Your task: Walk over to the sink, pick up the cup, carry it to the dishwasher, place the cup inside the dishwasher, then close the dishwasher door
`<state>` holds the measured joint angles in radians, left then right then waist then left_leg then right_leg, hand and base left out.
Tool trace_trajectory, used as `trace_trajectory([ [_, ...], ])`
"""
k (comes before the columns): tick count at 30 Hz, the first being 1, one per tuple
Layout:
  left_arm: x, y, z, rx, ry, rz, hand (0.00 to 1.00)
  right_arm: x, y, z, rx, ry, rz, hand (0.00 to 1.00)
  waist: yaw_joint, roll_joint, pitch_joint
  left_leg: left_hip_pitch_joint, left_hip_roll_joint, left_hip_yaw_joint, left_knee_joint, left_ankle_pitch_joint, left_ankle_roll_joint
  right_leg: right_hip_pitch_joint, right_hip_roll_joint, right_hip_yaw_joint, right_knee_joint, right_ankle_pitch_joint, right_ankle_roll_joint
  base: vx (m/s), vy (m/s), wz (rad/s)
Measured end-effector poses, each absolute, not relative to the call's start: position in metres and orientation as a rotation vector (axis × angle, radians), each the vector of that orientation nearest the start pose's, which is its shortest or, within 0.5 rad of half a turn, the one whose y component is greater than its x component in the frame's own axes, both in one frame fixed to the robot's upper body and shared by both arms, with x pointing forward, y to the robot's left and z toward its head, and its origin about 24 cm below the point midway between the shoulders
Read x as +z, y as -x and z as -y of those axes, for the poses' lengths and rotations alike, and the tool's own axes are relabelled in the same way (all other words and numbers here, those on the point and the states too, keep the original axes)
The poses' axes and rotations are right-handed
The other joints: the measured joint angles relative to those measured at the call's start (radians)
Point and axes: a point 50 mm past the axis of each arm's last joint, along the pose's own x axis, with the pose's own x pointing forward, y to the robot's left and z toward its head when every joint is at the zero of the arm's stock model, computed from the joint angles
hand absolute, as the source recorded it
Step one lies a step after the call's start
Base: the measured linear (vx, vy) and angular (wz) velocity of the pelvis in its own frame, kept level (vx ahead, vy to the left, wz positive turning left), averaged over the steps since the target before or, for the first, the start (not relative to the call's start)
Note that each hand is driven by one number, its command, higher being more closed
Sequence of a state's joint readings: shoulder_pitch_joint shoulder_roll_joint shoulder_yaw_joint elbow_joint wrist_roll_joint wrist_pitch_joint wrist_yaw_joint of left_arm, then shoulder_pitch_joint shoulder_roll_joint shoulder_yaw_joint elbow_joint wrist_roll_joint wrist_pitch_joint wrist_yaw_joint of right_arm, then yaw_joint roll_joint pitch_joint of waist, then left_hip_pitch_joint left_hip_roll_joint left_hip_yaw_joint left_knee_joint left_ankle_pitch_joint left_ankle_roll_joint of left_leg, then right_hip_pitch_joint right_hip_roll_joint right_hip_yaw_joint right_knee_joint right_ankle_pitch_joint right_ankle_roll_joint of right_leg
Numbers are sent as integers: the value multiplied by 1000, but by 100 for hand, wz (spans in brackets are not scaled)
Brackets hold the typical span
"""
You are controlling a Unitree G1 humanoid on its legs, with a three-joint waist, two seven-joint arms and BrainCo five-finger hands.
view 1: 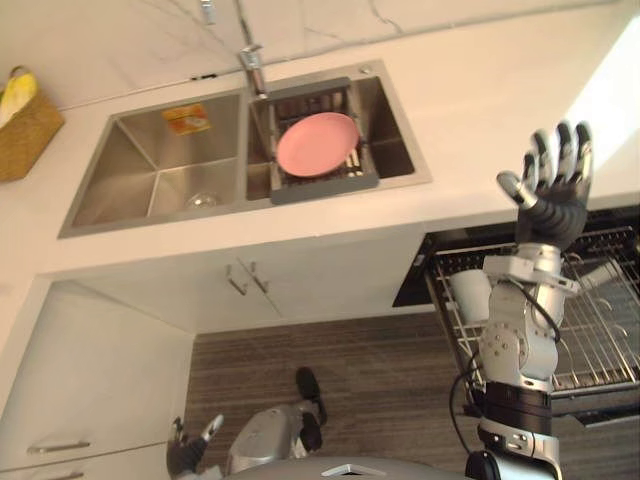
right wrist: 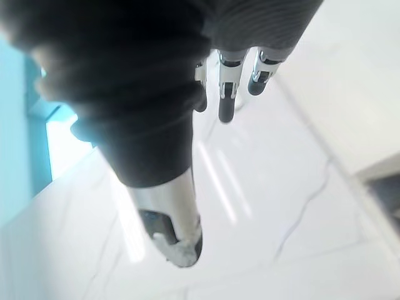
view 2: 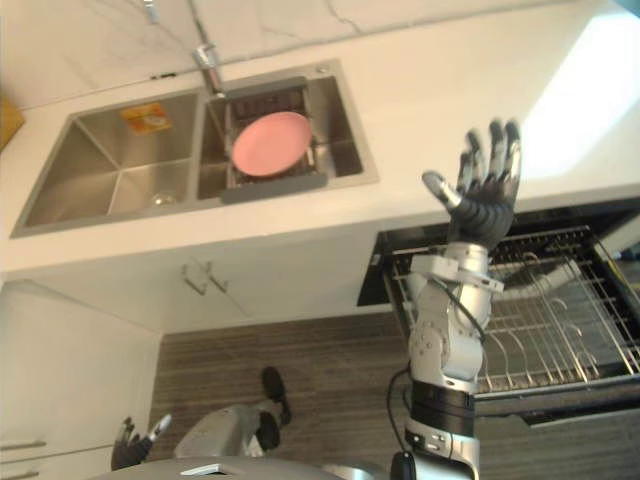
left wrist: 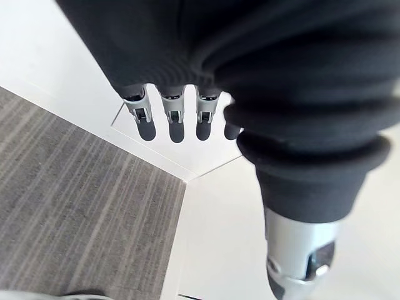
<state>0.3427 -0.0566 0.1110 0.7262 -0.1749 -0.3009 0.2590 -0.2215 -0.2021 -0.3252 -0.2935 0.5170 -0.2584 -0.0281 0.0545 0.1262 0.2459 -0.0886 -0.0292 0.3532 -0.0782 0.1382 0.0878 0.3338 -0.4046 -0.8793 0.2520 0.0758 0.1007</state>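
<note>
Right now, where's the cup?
In the left eye view, the cup sits in the dishwasher rack, at its left edge beside the right arm.

Plate [view 1: 317, 143] in sink [view 1: 140, 175], right basin; cup [view 1: 468, 296] in dishwasher rack [view 1: 600, 335]

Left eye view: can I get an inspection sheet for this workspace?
surface: white countertop with a double sink.
job's things: white cup in the pulled-out dishwasher rack, partly behind the right arm.
clutter: pink plate on a drain rack in the right basin; orange item in the left basin; wicker basket at the counter's left.
robot hands: right robot hand open, raised by that rack; left robot hand open, low near the floor.
cables: black cables along the right arm.
surroundings: white cabinets, striped floor.
</note>
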Motion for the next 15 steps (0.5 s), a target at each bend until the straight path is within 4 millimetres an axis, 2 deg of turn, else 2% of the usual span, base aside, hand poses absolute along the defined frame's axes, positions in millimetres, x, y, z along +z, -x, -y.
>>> trace_trajectory([
  [1, -134, -78, -182, 549, 117, -759, 0, 202, -239, 242, -185, -288, 870, 0, -7, 17, -13, -12, 0, -40, -8, -6, -12, -25, 21, 67, 39, -16, -40, -88, 39, 183],
  [2, -130, -100, -192, 511, 63, -716, 0, 205, -228, 248, -232, -291, 921, 0, -57, -68, -22, -77, -45, -102, 62, -161, -109, -99, 99, 271, 36, -193, -113, -51, -31, 191],
  [3, -124, -110, -206, 512, 22, -674, 0, 202, -225, 249, -259, -313, 920, 0, -70, -160, -23, -158, -79, -95, 305, -195, -9, -134, 72, 348, 39, -287, -132, -124, -67, 201],
  [4, -117, -120, -220, 498, -44, -637, 0, 204, -213, 251, -294, -306, 941, 0, -48, -167, -18, -201, -16, -158, 724, -342, 21, -148, 148, 419, 51, -439, -121, -85, -73, 136],
  [5, -122, -122, -217, 453, -75, -671, 0, 198, -200, 258, -343, -267, 929, 0, -54, -159, -25, -141, 0, -258, 668, -470, -51, -91, 209, 511, 51, -427, -42, -53, -34, 117],
  [6, -122, -120, -219, 453, -87, -680, 0, 193, -199, 260, -365, -268, 893, 0, -62, -174, -36, -122, -11, -283, 635, -457, -27, -107, 213, 547, 69, -396, -31, 76, 44, 114],
  [7, -125, -115, -219, 440, -109, -701, 0, 188, -196, 264, -395, -261, 866, 0, -75, -191, -59, -101, -21, -313, 538, -407, -40, -146, 220, 584, 75, -390, -24, 99, 63, 65],
  [10, -130, -110, -208, 406, -109, -726, 0, 195, -196, 267, -384, -231, 896, 0, -80, -167, -66, -7, 2, -351, 335, -266, -21, -243, 273, 659, 32, -393, -24, 101, -13, 40],
  [11, -131, -109, -207, 401, -109, -732, 0, 194, -197, 266, -382, -235, 894, 0, -79, -159, -68, 7, 3, -352, 314, -253, -25, -256, 278, 667, 20, -384, -27, 95, -43, 29],
  [12, -132, -107, -205, 392, -102, -739, 0, 193, -198, 263, -368, -245, 889, 0, -78, -151, -77, 27, 1, -356, 293, -246, -27, -284, 281, 679, -20, -334, -32, 76, -39, 12],
  [13, -132, -107, -205, 378, -99, -738, 0, 193, -200, 261, -358, -250, 884, 0, -73, -153, -78, 44, -10, -352, 288, -247, -29, -303, 273, 679, -69, -241, -44, 99, -80, 11],
  [14, -132, -106, -205, 372, -97, -738, 0, 192, -201, 260, -350, -252, 881, 0, -74, -161, -82, 49, -22, -352, 287, -248, -34, -316, 268, 681, -87, -173, -41, 123, -120, 15],
  [15, -135, -102, -203, 361, -90, -758, 0, 189, -202, 260, -354, -253, 861, 0, -85, -141, -99, 55, -18, -357, 280, -249, -51, -306, 272, 689, -94, -163, -9, 120, -128, -1],
])
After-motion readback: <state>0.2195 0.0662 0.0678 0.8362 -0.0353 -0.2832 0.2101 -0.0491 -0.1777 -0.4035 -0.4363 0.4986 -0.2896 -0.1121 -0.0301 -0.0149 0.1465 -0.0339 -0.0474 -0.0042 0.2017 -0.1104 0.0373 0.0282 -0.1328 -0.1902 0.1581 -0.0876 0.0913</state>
